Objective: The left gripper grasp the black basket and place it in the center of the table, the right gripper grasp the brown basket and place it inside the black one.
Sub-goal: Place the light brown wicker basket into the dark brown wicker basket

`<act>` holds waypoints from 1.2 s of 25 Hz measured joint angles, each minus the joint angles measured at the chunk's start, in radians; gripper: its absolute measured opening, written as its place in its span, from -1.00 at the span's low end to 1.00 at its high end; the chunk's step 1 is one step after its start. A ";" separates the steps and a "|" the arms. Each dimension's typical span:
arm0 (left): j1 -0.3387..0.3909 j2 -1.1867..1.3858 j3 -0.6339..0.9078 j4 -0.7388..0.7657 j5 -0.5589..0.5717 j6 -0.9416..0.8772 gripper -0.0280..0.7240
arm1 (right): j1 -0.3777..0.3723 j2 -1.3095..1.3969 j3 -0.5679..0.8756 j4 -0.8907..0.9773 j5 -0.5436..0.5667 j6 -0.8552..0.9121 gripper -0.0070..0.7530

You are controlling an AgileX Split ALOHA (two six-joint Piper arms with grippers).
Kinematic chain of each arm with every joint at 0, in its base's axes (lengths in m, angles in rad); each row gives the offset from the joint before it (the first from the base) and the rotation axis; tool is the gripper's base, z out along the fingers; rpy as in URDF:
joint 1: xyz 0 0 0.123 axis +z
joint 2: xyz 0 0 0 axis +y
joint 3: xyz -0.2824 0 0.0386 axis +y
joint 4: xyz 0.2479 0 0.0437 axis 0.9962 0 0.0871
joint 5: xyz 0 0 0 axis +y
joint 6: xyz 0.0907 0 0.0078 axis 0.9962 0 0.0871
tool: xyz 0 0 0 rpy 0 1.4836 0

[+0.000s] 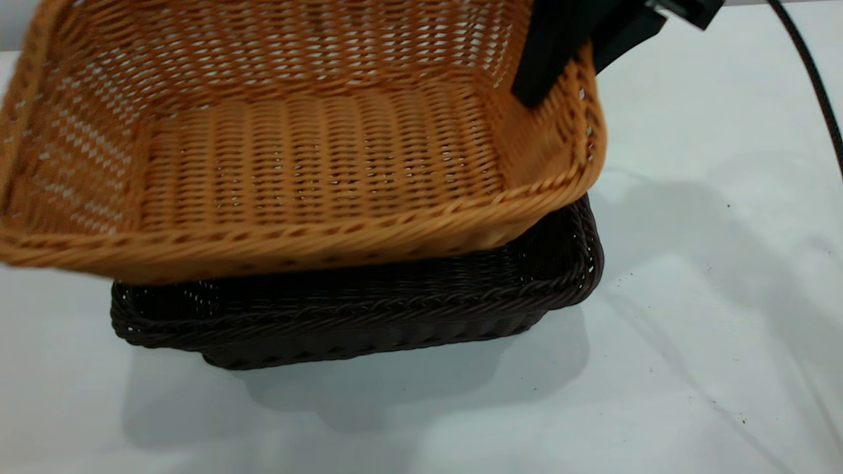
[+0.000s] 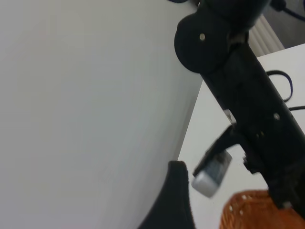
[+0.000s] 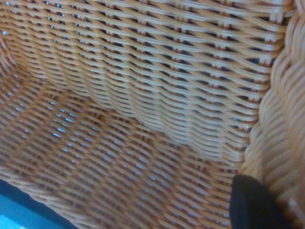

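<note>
The brown basket (image 1: pixel 316 151) hangs tilted in the air, low over the black basket (image 1: pixel 369 316), which stands on the white table (image 1: pixel 691 296). The brown one covers most of the black one's opening and does not sit inside it. My right gripper (image 1: pixel 574 62) is shut on the brown basket's right wall, one finger inside and one outside. In the right wrist view the weave (image 3: pixel 143 95) fills the picture, with one fingertip (image 3: pixel 252 202) against the wall. My left gripper (image 2: pixel 233 200) is outside the exterior view, off to the side, open and empty; a corner of the brown basket (image 2: pixel 252 212) shows beyond it.
A black cable (image 1: pixel 813 72) runs down the table's far right. The right arm (image 2: pixel 248 95) crosses the left wrist view above the table edge (image 2: pixel 190 129). Small dark specks lie on the white surface to the right of the baskets.
</note>
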 joint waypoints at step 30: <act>0.000 0.000 0.000 -0.004 0.005 0.001 0.71 | -0.001 0.083 0.000 -0.027 -0.045 0.001 -0.71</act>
